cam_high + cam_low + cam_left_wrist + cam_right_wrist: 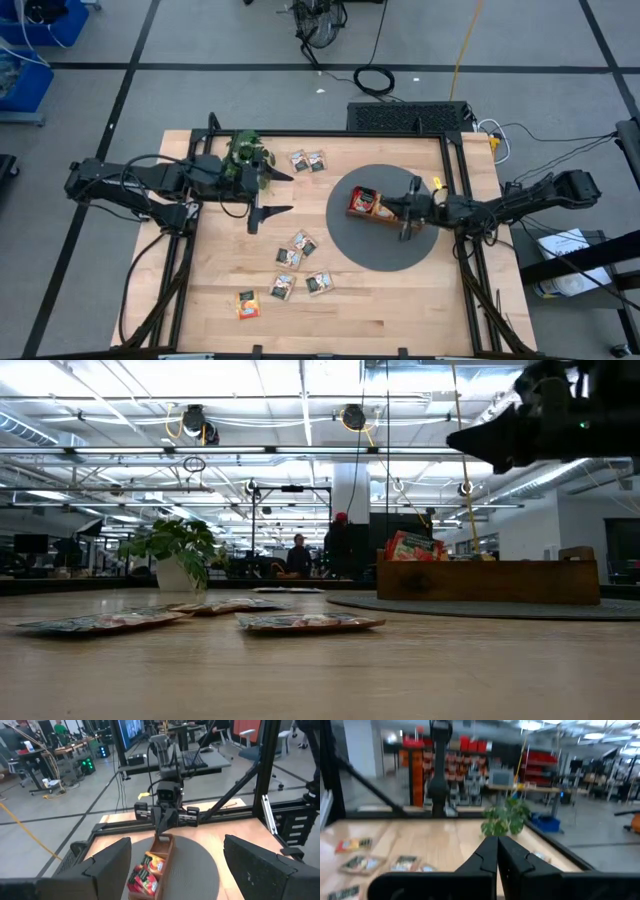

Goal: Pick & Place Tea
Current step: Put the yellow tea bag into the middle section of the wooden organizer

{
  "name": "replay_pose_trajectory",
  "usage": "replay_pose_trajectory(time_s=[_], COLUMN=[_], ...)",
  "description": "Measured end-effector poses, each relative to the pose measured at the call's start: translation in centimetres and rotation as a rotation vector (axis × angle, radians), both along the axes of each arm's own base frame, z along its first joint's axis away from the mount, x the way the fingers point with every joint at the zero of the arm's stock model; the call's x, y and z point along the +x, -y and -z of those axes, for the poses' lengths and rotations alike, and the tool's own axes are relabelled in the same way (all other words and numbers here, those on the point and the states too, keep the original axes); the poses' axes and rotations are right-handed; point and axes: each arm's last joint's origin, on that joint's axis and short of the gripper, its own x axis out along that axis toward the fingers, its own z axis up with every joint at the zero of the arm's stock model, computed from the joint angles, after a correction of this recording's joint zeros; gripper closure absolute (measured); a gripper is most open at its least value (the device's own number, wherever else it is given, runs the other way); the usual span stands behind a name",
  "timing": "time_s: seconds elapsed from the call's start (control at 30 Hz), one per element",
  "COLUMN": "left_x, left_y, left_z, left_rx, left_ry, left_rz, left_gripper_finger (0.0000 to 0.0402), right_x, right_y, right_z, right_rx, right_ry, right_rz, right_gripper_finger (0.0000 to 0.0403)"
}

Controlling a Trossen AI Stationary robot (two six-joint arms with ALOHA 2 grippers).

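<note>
High view: left hand [279, 195] over the light wooden desk [400, 300], fingers apart, holding nothing, beside the small leafy green plant [244, 152]. Right hand [406, 208], fingers together, above the long brown wooden tray [385, 214] on the round grey mat [350, 245]. Small flat square tea sachets [301, 243] lie loose mid-desk; red ones sit in the tray's left end. Low view: sachets flat on the desk, tray right. Left wrist view: red sachets in the tray's near compartment.
</note>
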Motion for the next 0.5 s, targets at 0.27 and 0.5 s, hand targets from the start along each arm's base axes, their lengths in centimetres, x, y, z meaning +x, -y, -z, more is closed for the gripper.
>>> replay_pose_trajectory(time_s=[0.27,0.5], left_x=[0.08,0.05], left_y=[0.01,-0.08], left_z=[-0.56,-0.42], left_rx=[-0.04,-0.115], left_ry=[0.058,0.044], left_rz=[-0.004,-0.025], left_gripper_finger=[0.0091,0.0091], right_x=[-0.9,-0.91], right_y=[0.11,0.11], right_z=[0.6,0.59], right_rx=[0.001,0.004], right_ry=[0.062,0.064], right_rz=[0.0,0.0], right_gripper_finger=[0.0403,0.0403])
